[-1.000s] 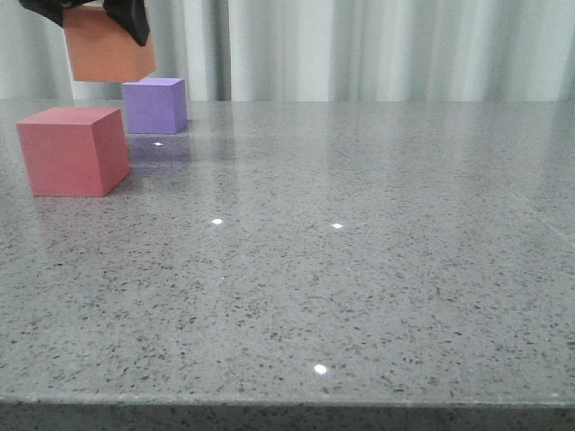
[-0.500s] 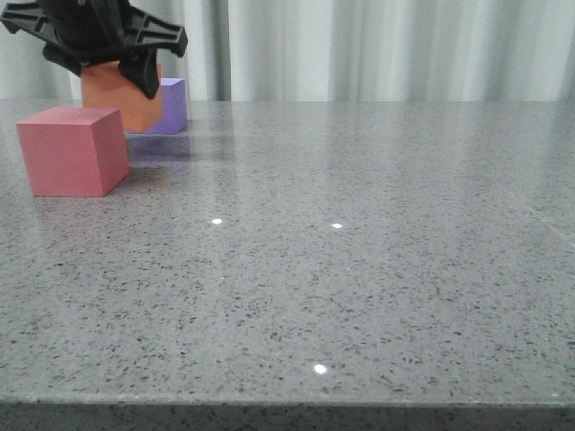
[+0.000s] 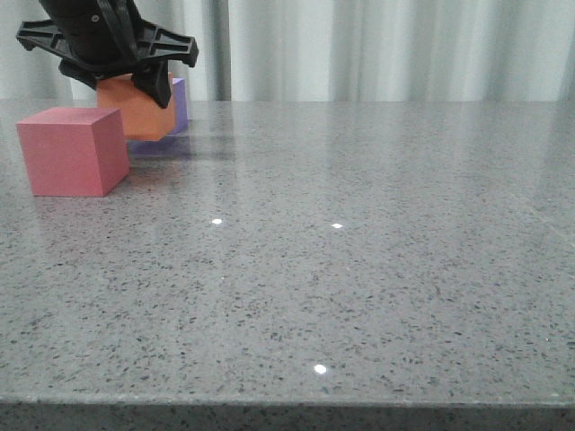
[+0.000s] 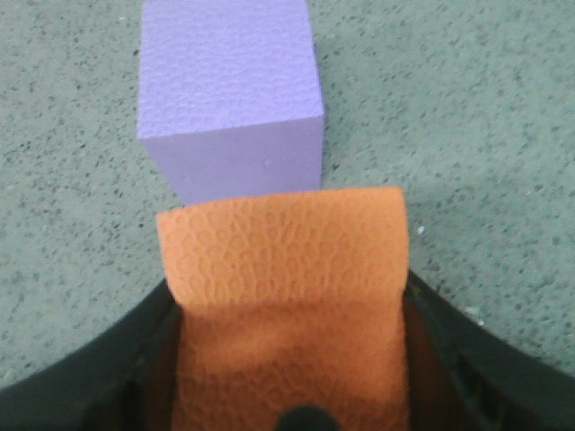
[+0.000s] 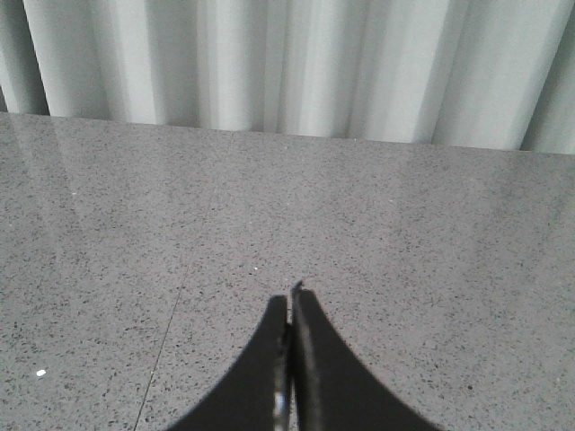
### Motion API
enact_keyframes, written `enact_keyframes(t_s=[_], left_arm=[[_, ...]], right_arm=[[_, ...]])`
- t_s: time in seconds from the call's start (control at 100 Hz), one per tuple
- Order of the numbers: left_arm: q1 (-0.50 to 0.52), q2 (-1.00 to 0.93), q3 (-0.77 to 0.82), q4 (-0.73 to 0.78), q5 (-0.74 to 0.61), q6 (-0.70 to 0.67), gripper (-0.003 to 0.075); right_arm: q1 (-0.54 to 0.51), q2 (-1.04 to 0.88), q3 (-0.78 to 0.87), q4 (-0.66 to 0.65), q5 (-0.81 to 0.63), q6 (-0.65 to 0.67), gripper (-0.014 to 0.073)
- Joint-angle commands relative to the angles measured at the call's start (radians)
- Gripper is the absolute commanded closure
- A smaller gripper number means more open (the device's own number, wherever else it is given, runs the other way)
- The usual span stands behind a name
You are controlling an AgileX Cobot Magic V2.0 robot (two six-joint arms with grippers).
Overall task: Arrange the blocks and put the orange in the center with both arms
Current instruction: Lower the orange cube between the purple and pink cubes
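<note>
My left gripper (image 3: pixel 126 85) is shut on the orange cube (image 3: pixel 135 109), holding it low over the grey table at the far left, just in front of the purple cube (image 3: pixel 179 106). In the left wrist view the orange cube (image 4: pixel 283 287) sits between the black fingers (image 4: pixel 449 346), with the purple cube (image 4: pixel 229 99) right beyond it. The red-pink cube (image 3: pixel 74 150) stands on the table nearer me, left of the orange one. My right gripper (image 5: pixel 290 301) is shut and empty over bare table; it does not show in the front view.
The speckled grey table (image 3: pixel 359 251) stretches to the right and toward the near edge. A pale curtain (image 3: pixel 386 45) hangs behind the table's far edge.
My left gripper has come down with the orange cube from above the purple cube to just above the table in front of it. The red-pink and purple cubes have not moved.
</note>
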Motion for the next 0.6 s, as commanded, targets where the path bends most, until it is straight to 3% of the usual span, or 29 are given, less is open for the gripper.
enact_keyframes(t_s=[0.0, 0.59], left_arm=[[-0.001, -0.051, -0.026, -0.009, -0.068, 0.000, 0.0669], [0.010, -0.014, -0.026, -0.009, -0.049, 0.000, 0.0650]], right_arm=[[-0.008, 0.013, -0.026, -0.018, -0.080, -0.004, 0.0662], [-0.008, 0.013, -0.026, -0.018, -0.080, -0.004, 0.0662]])
